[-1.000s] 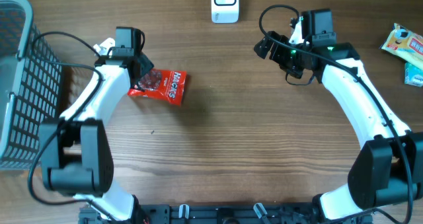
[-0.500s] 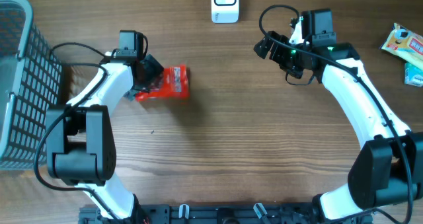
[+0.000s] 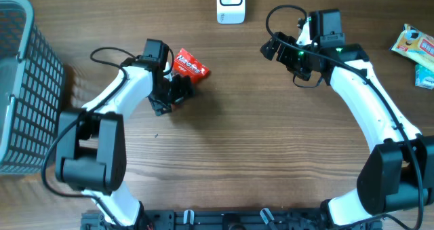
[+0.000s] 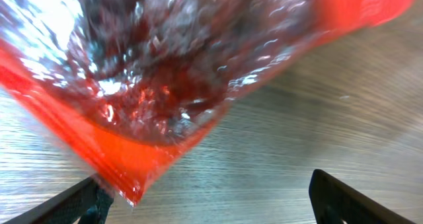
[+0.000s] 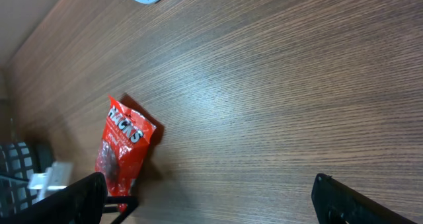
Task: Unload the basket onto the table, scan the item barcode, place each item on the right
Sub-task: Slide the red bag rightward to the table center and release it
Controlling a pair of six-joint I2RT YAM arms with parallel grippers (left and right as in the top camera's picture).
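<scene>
You are looking at a snack bag (image 3: 190, 65) that is showing bright red with white lettering in the upper middle of the overhead frame. In the left wrist view its glossy clear window is showing dark red-brown pieces above an orange-red edge. The table (image 3: 258, 148) is running in brown wood grain. The scanner (image 3: 230, 4) at the top edge is showing white, and the basket (image 3: 20, 87) at the left is showing grey mesh. The left arm (image 3: 125, 94) and right arm (image 3: 366, 101) are wearing white shells with black joints. At the right edge, one packet (image 3: 413, 45) is showing pale yellow with red, and another packet (image 3: 425, 74) is showing green.
</scene>
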